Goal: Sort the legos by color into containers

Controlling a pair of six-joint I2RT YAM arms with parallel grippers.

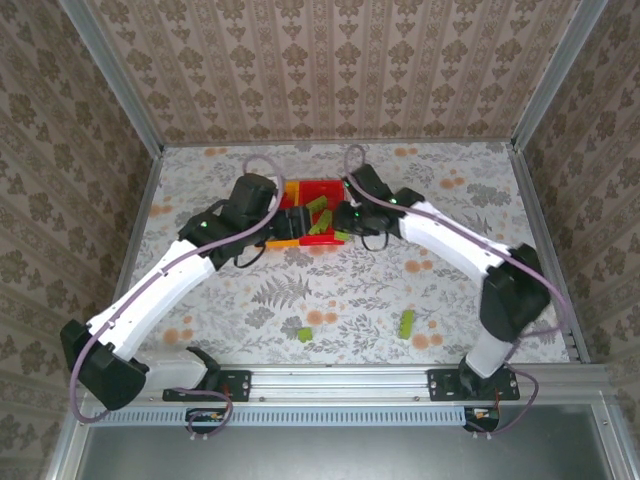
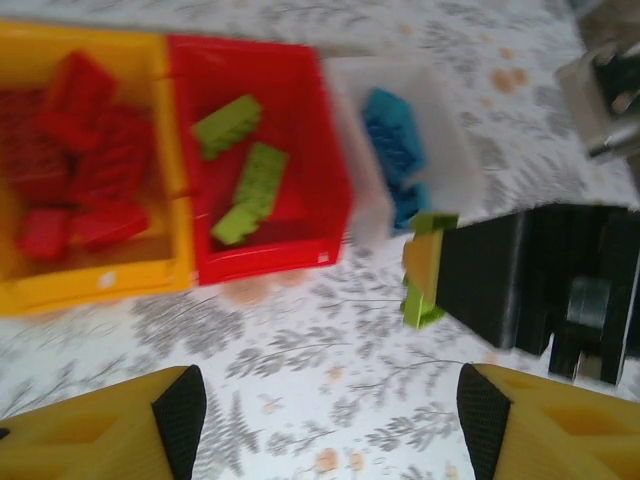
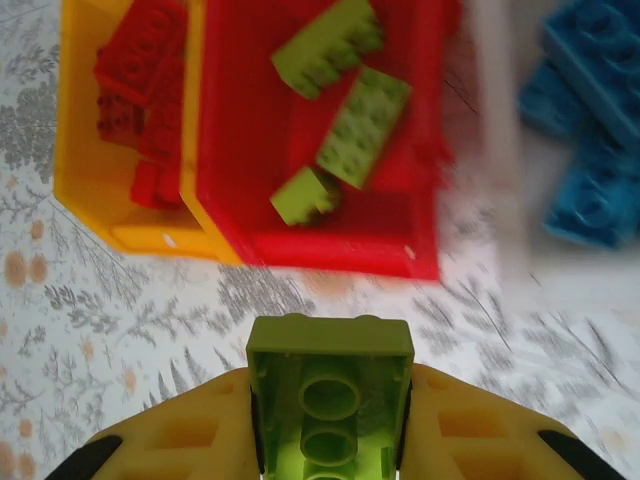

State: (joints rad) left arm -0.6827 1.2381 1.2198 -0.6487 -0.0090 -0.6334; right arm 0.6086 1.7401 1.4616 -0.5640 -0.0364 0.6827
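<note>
- We see the right gripper (image 3: 330, 430) clamped on a lime green studded plastic brick (image 3: 330, 352) at bottom centre, the brick's lower end cut off.
- The left gripper (image 2: 325, 420) gapes wide and empty, cropped to its fingertips (image 2: 180, 415) at the bottom corners.
- The white plastic bin (image 3: 497, 150) blurs at upper right, holding blue bricks (image 3: 590, 150).
- Overhead, our arms (image 1: 450, 235) cover much of the bins (image 1: 322, 188); two loose lime bricks (image 1: 304, 332) lie at lower centre.

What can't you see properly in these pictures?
Yellow bin: top view, the left arm covers most of it.
White bin: right wrist view, blurred, and the right edge cuts it off.
Red legos: left wrist view, blurred together, too fuzzy to count.
Held green lego: right wrist view, the bottom edge cuts it off, so its length is unclear.
</note>
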